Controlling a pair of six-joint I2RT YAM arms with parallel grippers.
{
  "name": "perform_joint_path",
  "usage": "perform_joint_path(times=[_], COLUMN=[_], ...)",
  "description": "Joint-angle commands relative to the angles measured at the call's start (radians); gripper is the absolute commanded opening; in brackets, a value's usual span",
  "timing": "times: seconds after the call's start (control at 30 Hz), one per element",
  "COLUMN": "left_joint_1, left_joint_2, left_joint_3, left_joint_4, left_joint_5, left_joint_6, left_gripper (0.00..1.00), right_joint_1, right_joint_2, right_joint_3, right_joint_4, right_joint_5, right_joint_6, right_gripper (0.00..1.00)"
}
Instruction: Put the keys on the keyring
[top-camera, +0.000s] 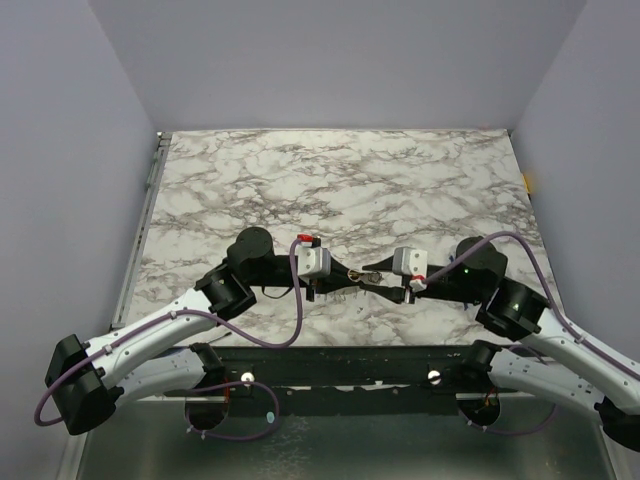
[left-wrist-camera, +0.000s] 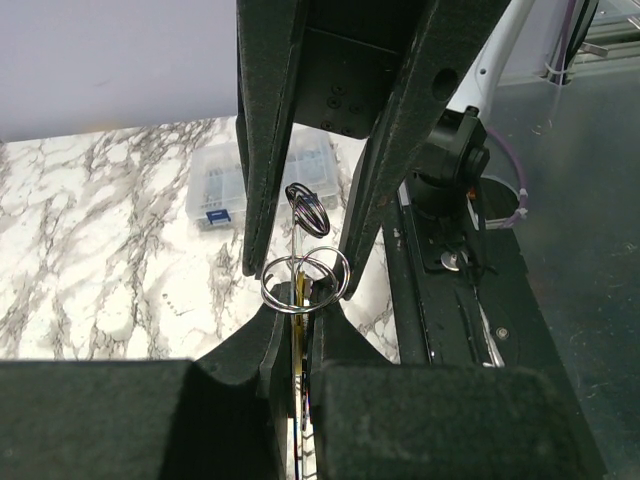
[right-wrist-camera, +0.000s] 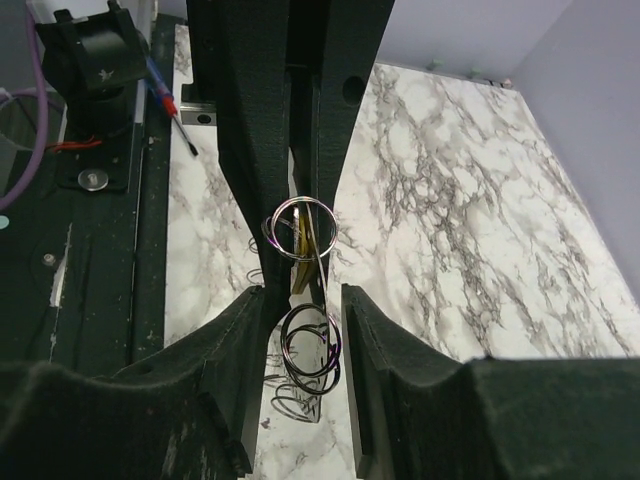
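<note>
In the top view my left gripper (top-camera: 345, 277) and right gripper (top-camera: 378, 283) meet tip to tip above the table's near middle. In the left wrist view my left gripper (left-wrist-camera: 297, 305) is shut on the key (left-wrist-camera: 296, 300), seen edge-on with its yellow head between the pads. A thin grey keyring (left-wrist-camera: 264, 287) sits at its tip. In the right wrist view the key (right-wrist-camera: 305, 240) and keyring (right-wrist-camera: 273, 235) show in the left gripper. My right gripper (right-wrist-camera: 303, 300) is open, and a darker ring (right-wrist-camera: 283, 345) hangs between its fingers, touching neither pad that I can see.
A clear plastic box (left-wrist-camera: 225, 185) lies on the marble table (top-camera: 330, 180) beyond the grippers. A screwdriver with a red and blue handle (right-wrist-camera: 165, 95) lies by the black base rail (top-camera: 330, 365). Grey walls stand on three sides.
</note>
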Motion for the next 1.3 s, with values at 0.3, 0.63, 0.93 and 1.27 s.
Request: perform_joint_path(times=[0.3, 0.63, 0.93, 1.27], left_joint_1=[-0.002, -0.003, -0.003, -0.001], left_joint_2=[-0.008, -0.010, -0.008, -0.027], left_joint_3=[0.000, 0.000, 0.001, -0.014], left_joint_4=[0.065, 0.066, 0.067, 0.030], left_joint_5=[0.080, 0.088, 0.090, -0.001], left_joint_6=[0.004, 0.004, 0.004, 0.043], left_gripper=[0.00, 0.00, 0.00, 0.45], right_joint_1=[0.004, 0.003, 0.003, 0.003], right_joint_2=[0.008, 0.033, 0.082, 0.074], right_joint_3=[0.056, 0.091, 0.095, 0.129], right_joint_4=[-0.178, -0.208, -0.158, -0.212], right_joint_5=[0.095, 0.013, -0.047, 0.127], right_joint_6=[-0.043, -0.024, -0.010, 0.005], right_gripper=[0.62, 0.49, 0.02, 0.01])
